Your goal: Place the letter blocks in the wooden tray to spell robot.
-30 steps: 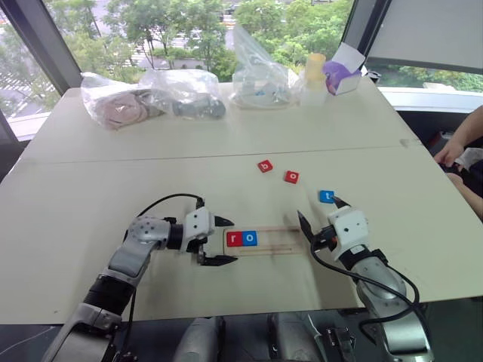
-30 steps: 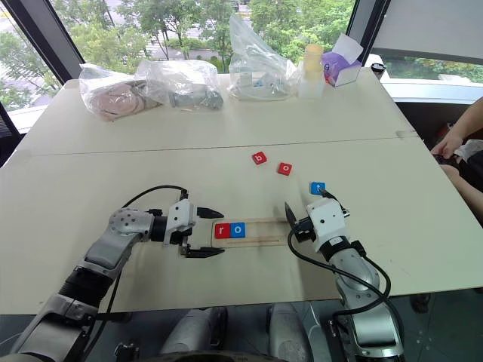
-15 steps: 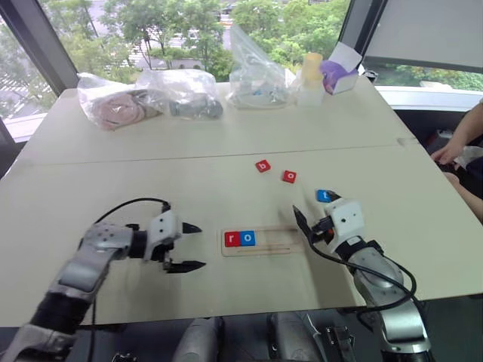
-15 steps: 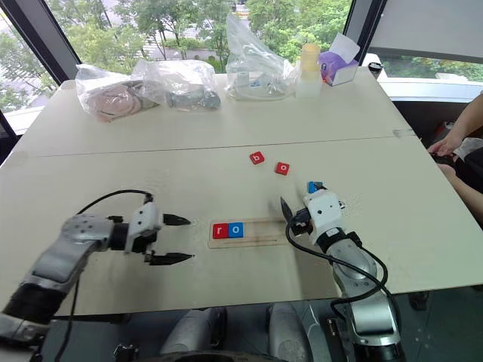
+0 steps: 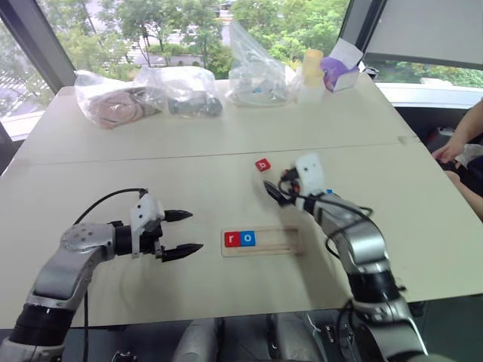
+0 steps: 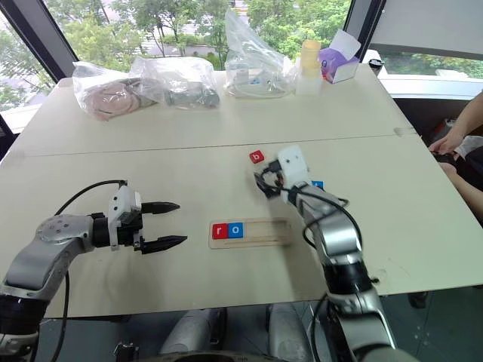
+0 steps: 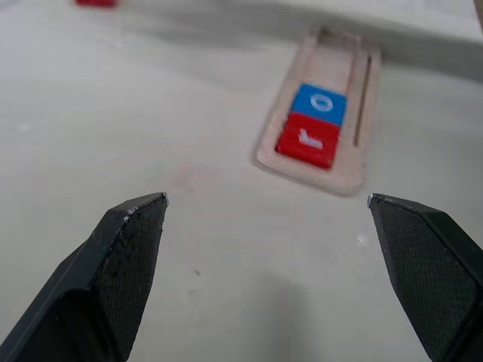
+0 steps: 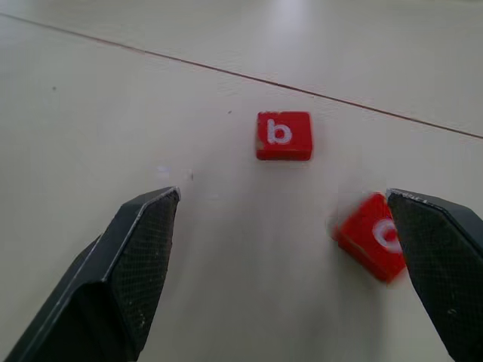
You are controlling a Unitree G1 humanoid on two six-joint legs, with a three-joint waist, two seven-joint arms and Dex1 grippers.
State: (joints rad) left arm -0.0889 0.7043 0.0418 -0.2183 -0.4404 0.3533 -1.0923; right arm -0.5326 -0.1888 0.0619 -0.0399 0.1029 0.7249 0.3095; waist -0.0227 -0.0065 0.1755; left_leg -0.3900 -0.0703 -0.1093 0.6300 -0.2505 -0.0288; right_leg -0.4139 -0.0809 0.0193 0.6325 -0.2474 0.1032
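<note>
Reaching wide-open and empty toward the red b block (image 8: 283, 136), the right gripper (image 8: 287, 226) could clip the red o block (image 8: 371, 236) beside it; left gripper (image 5: 181, 231) idles open, empty.

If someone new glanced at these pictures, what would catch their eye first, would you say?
Probably the wooden tray at the table's near edge, holding a red r block and a blue o block at its left end. Next, the open right gripper facing the loose red b block beyond the tray.
</note>
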